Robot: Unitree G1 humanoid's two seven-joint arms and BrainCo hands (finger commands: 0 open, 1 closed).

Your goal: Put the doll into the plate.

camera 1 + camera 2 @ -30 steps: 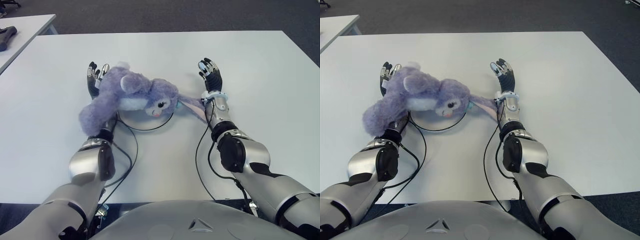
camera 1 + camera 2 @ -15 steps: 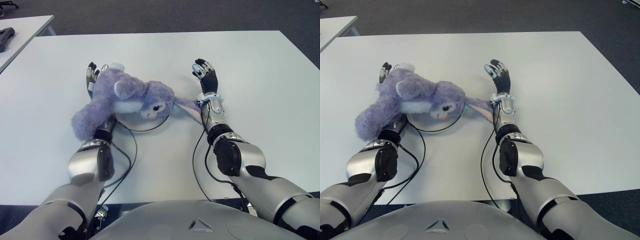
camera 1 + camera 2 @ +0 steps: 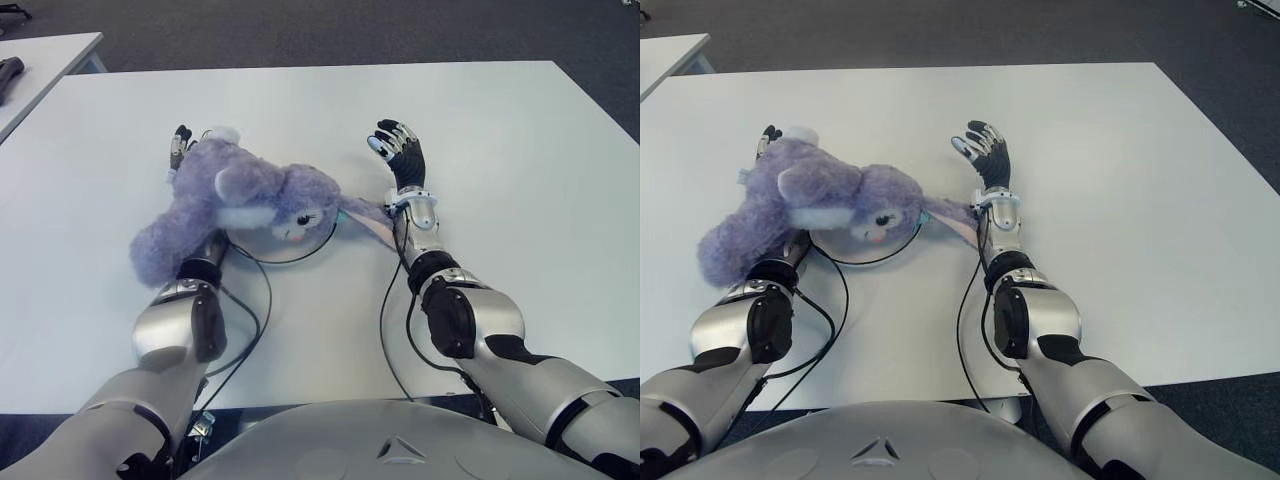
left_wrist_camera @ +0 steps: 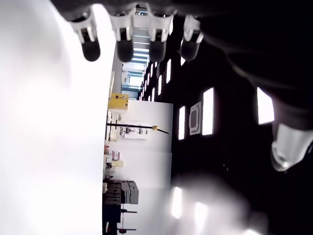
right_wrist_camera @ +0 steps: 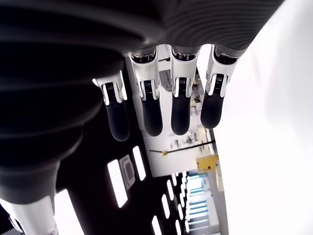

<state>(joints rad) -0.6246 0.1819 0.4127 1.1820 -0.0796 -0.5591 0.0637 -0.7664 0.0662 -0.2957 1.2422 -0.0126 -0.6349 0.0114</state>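
Doll (image 3: 240,200): purple plush rabbit, lying across the plate (image 3: 318,243) and draping over the left forearm. Left hand (image 3: 182,150): showing just beyond the doll, fingers extended, gripping nothing. Right hand (image 3: 400,158): lying right of the doll, fingers spread, empty, one plush ear reaching toward its wrist.

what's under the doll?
The doll lies across the plate; only the plate's dark near rim and a strip of its pale inside show. It also lies over the left forearm; the left hand pokes out beyond it, fingers open. The rest of the plate's inside is hidden.
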